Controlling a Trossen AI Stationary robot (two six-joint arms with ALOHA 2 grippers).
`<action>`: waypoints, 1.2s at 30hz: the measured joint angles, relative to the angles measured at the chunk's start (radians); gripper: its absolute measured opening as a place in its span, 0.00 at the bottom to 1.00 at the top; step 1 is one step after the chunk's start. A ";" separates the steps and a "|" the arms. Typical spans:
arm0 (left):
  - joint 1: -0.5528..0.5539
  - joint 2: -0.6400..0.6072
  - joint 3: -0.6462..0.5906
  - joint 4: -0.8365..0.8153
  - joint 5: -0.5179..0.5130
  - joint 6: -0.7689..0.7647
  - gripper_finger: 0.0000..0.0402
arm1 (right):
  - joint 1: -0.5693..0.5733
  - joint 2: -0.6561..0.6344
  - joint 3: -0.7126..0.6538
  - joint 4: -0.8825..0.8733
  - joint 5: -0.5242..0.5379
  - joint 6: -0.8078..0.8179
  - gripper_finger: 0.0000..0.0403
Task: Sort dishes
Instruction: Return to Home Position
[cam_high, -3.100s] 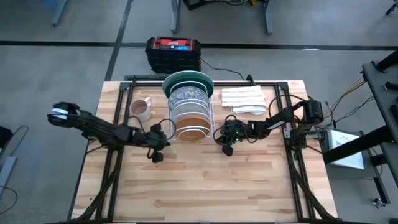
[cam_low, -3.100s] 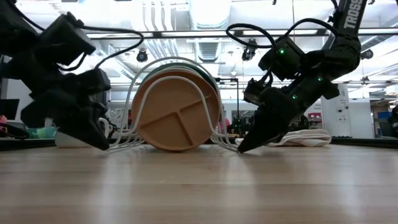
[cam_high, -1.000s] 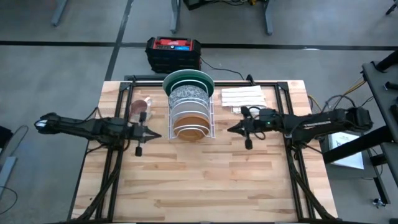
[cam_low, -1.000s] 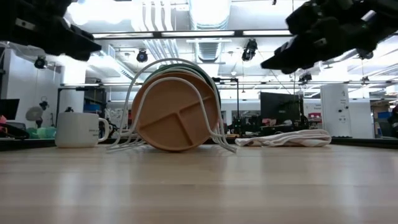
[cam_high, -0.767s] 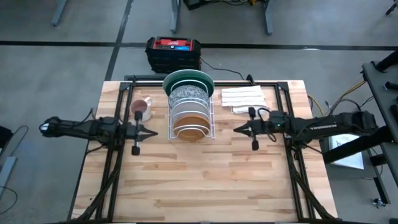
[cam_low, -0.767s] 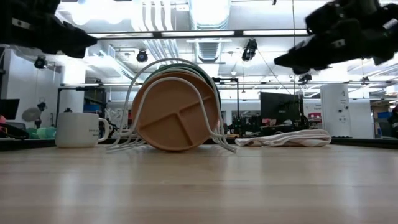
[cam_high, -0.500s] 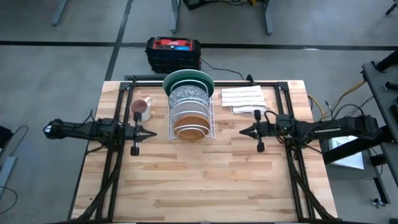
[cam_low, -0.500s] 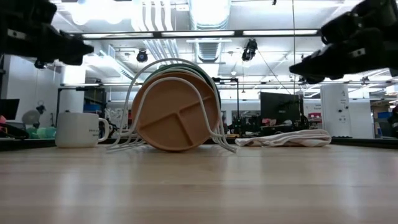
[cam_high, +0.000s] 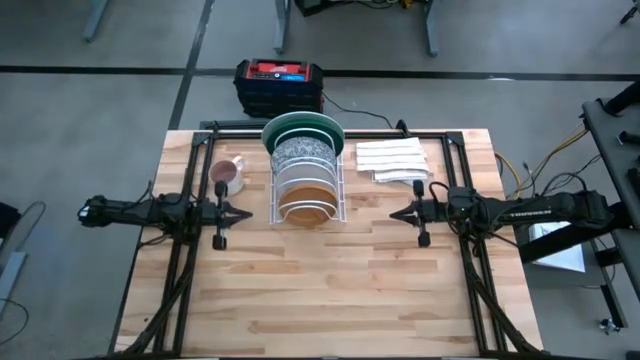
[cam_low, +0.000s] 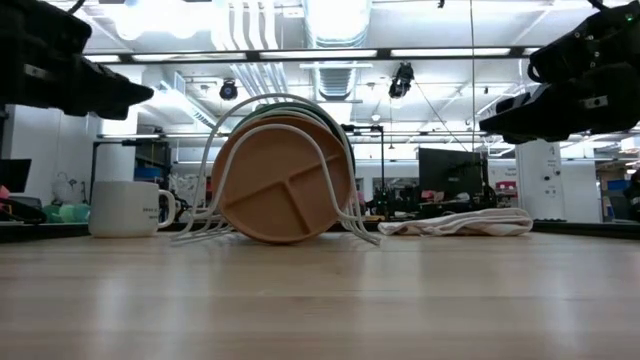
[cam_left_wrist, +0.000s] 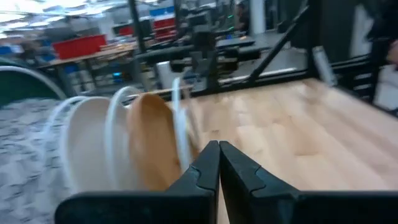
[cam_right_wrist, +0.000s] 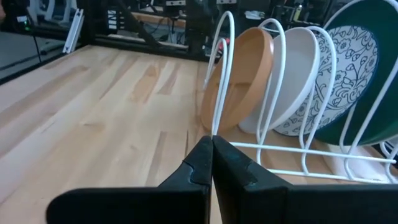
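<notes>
On the wooden table (cam_high: 320, 290), the racked plates (cam_high: 303, 165) stand between the closed, empty left pincer (cam_high: 245, 214) and right pincer (cam_high: 393, 214).

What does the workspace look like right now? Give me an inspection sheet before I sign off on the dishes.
Surface: wooden table, no damage seen.
Job's things: tan-brown plate, white plate, speckled plate and green plate stand on edge in the wire rack, in that order from front to back.
Clutter: mug left of the rack; folded cloths right of it.
Grippers: left end effector and right end effector are both shut, empty, raised on either side of the rack and clear of it.
Cables: black lead runs from the red-and-black box; loose wires by the right arm's base.
Surroundings: grey floor; nothing seen approaching.
</notes>
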 joint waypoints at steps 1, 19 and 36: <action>0.001 0.000 0.001 -0.003 -0.018 0.011 0.00 | 0.000 0.000 0.000 0.000 0.000 -0.007 0.00; 0.051 0.016 0.004 0.289 -0.944 0.352 0.00 | -0.001 0.001 0.001 0.000 0.031 -0.025 0.00; 0.696 0.036 0.005 0.277 -0.622 0.467 0.00 | 0.000 0.001 0.001 0.001 0.057 -0.026 0.00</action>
